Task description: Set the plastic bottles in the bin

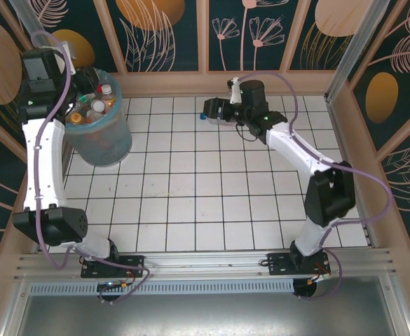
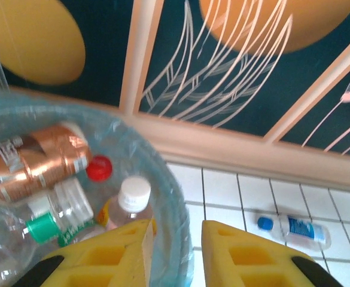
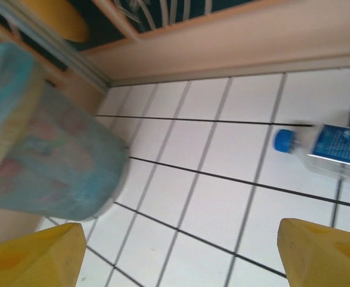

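**Top external:** The round grey-blue bin with a light-blue liner (image 1: 101, 148) stands on the white tiled desk (image 1: 190, 203), well left of the right end effector (image 1: 208, 110).

**Left wrist:** The left end effector (image 2: 175, 245) hangs over the bin rim, yellow fingers narrowly apart and empty (clear plastic bottles (image 2: 40, 161) lie inside, below-left).

**Right wrist:** The right end effector is spread wide and empty. A blue-capped clear bottle (image 3: 333, 149) lies on the tiles ahead-right.

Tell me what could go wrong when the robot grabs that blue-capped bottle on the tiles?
The blue-capped bottle lies on its side, so the open right gripper might bump it and send it rolling toward the wall. The bin already looks nearly full of bottles, so another could bounce out. The left gripper hangs over the bin's rim and may get in the way.
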Robot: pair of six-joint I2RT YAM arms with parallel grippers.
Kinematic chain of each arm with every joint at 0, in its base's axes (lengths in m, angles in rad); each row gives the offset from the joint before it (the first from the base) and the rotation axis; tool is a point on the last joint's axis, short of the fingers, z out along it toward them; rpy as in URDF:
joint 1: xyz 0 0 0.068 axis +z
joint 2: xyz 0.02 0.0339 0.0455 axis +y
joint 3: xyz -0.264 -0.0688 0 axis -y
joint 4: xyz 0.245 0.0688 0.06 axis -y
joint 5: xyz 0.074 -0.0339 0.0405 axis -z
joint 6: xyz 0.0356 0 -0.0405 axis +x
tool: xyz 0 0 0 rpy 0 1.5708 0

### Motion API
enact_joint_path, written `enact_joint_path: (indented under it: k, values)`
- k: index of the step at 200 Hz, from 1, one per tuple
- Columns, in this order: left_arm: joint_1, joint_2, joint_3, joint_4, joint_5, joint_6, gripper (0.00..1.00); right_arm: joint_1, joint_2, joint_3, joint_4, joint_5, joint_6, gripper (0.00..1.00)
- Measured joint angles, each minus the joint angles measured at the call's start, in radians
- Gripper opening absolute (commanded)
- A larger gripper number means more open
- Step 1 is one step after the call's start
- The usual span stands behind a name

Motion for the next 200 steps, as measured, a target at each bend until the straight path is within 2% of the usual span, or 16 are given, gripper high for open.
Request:
enact_joint_path:
  k: [34,72,141,200]
  values:
    - [0.000,-0.008,-0.117,-0.017,-0.008,0.006,0.27,-0.061,0.204,0.187,-0.126,-0.009,-0.092,0.84]
    - [-0.019,-0.080,-0.200,0.003,0.008,0.004,0.40,-0.079,0.398,0.370,-0.241,0.026,-0.261,0.92]
    - [-0.175,-0.206,-0.284,0.115,0.122,0.006,0.49,-0.077,0.680,0.716,-0.401,0.128,-0.537,0.99]
    - [-0.218,-0.209,-0.381,0.162,0.174,0.002,0.52,-0.081,0.757,0.771,-0.480,0.190,-0.691,0.97]
